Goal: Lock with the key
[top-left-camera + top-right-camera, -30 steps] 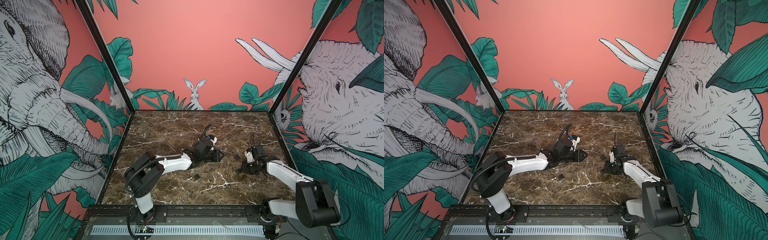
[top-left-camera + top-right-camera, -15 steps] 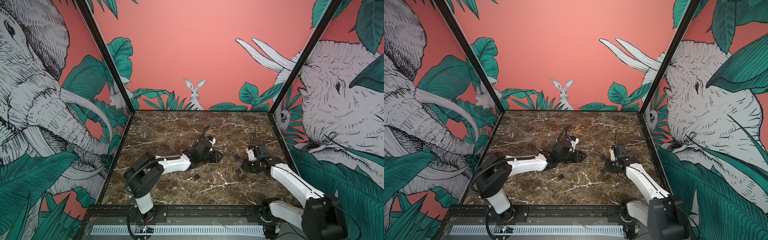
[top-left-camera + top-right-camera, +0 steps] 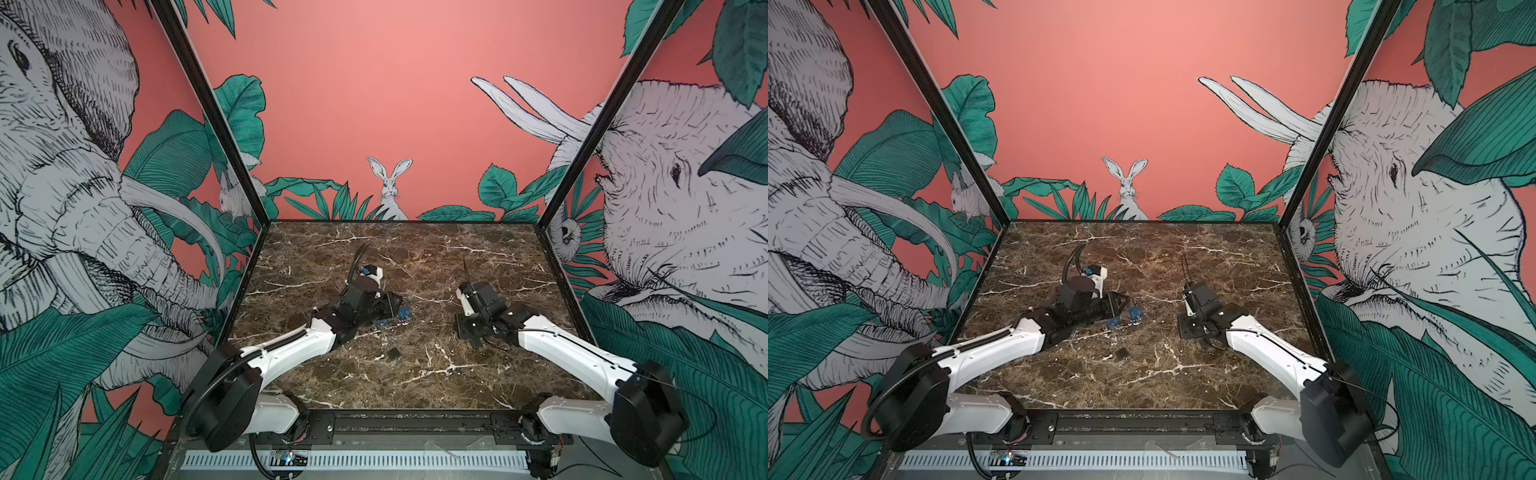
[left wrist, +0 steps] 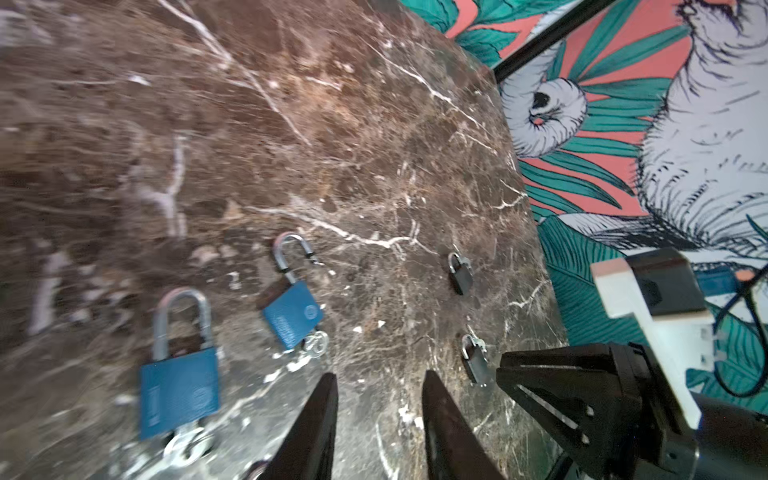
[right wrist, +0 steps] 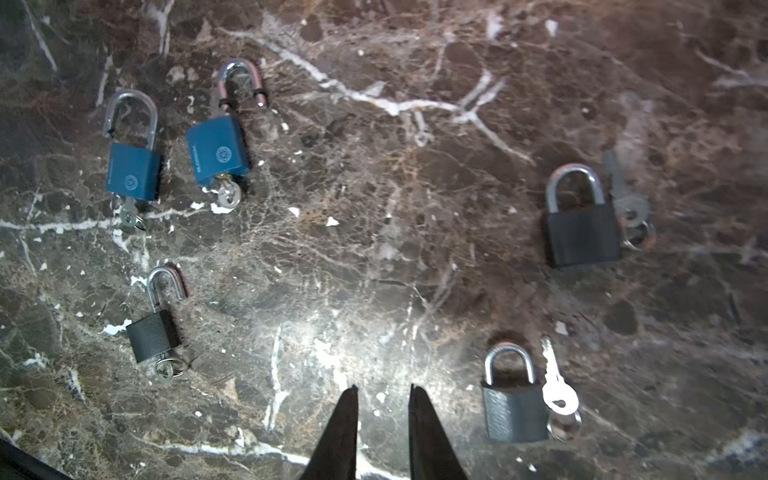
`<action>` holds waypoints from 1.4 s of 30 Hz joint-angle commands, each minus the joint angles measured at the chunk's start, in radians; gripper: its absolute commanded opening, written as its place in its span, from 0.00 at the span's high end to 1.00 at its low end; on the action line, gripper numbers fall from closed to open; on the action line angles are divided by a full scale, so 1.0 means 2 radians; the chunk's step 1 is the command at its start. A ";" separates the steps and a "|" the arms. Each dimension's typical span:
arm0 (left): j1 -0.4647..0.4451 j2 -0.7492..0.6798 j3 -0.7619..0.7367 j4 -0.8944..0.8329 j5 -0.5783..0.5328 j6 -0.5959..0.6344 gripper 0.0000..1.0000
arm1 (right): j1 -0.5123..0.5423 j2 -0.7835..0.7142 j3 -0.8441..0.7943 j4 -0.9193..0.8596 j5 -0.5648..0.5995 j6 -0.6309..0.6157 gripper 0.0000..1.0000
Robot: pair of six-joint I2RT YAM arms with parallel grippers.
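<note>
Two grippers, both empty: the left gripper (image 4: 379, 374) hangs with jaws partly spread, the right gripper (image 5: 383, 387) with jaws narrowly parted, both low over the marble table (image 3: 415, 257). Just at 3 o'clock of the left one in both top views lie two open blue padlocks (image 4: 293, 318), each with its key (image 4: 316, 345) seated in the cylinder (ready for turning, we judge). Against a second ago, the left gripper has drawn back toward 9 o'clock, uncovering both blue locks, and the right jaws have widened slightly.
</note>
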 commanded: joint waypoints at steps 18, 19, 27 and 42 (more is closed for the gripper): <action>0.157 -0.198 -0.101 -0.177 0.020 0.019 0.59 | 0.113 0.276 0.233 0.026 0.082 -0.028 0.60; 0.157 -0.198 -0.102 -0.175 0.021 0.019 0.59 | 0.114 0.282 0.237 0.026 0.083 -0.029 0.59; 0.163 -0.206 -0.115 -0.165 0.027 0.013 0.58 | 0.116 0.326 0.273 0.024 0.083 -0.032 0.56; 0.168 -0.203 -0.114 -0.166 0.031 0.015 0.58 | 0.119 0.366 0.289 0.023 0.093 -0.028 0.56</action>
